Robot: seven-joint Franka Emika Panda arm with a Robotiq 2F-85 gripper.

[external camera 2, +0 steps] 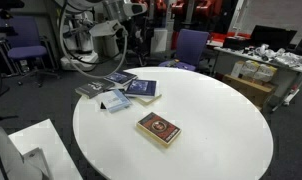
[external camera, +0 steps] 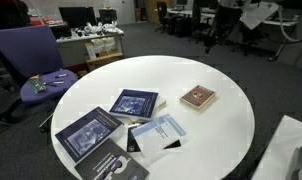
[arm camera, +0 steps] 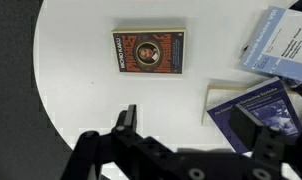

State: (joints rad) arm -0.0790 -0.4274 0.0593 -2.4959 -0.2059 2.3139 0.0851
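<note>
The jaws stand wide and empty above the white surface (arm camera: 81,90). The red book (arm camera: 148,50) lies at 12 o'clock from them, and a blue book (arm camera: 246,108) at 3 o'clock.

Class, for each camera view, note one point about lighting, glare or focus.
In both exterior views the white table is bright against a dim office; in the wrist view it washes out flat, the red book looks sharp, and the dark gripper near the lens looks soft.

Both exterior views face the round table (external camera: 216,110) from neighbouring sides at mid-distance; the wrist view looks straight down above it.
</note>
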